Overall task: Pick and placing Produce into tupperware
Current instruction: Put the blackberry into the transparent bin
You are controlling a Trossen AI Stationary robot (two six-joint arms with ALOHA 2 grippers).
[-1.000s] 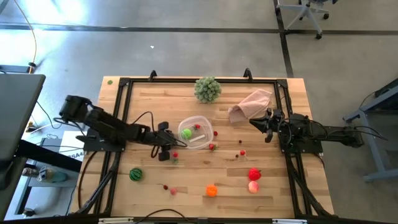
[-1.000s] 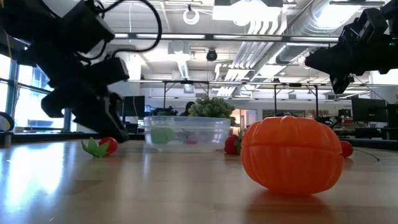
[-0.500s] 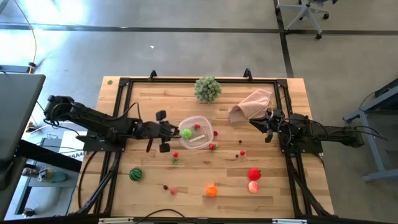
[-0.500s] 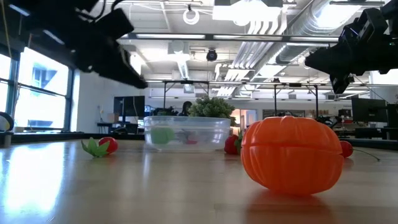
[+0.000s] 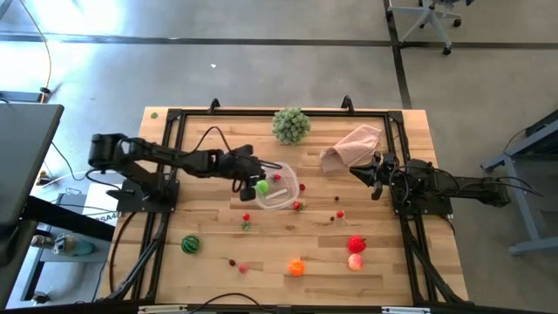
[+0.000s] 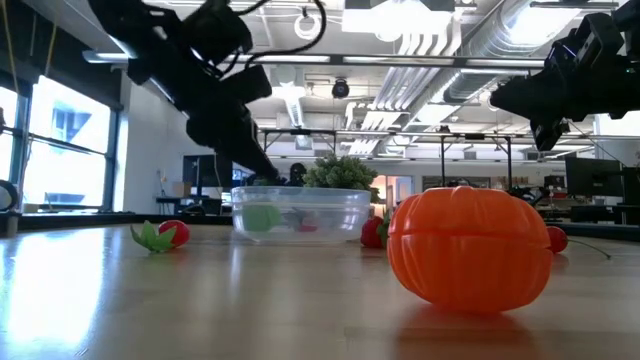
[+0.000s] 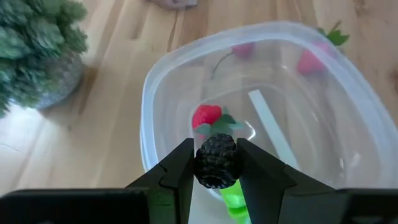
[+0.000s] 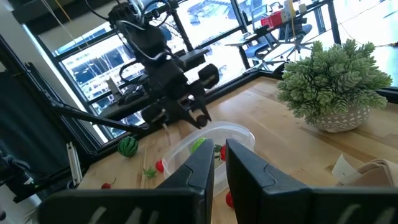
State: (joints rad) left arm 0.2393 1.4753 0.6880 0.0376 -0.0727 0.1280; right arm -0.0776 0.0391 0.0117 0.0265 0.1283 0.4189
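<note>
Clear plastic marks the tupperware [image 5: 275,187] at the centre of the high view, where the left gripper [image 5: 247,170] is poised over its left rim so that a release would land inside. The right gripper [image 5: 377,181] is parked at the right edge of the tabletop [image 5: 384,253], beside the cloth [image 5: 352,146]. Loose produce is scattered below: a striped green piece [image 5: 190,245], an orange piece [image 5: 297,267], red and pink pieces [image 5: 356,251].

In the low view, the orange piece [image 6: 470,248] fills the right foreground; the container [image 6: 300,213] sits mid-frame, with open tabletop before it.

In the left wrist view, a dark bumpy berry [image 7: 216,160] is pinched between nearly closed fingers [image 7: 180,163], above a strawberry [image 7: 208,116] already in the container.

In the right wrist view, that gripper's fingers [image 8: 202,168] are seen closed and empty; the leafy ball [image 8: 336,84] stands at right.
</note>
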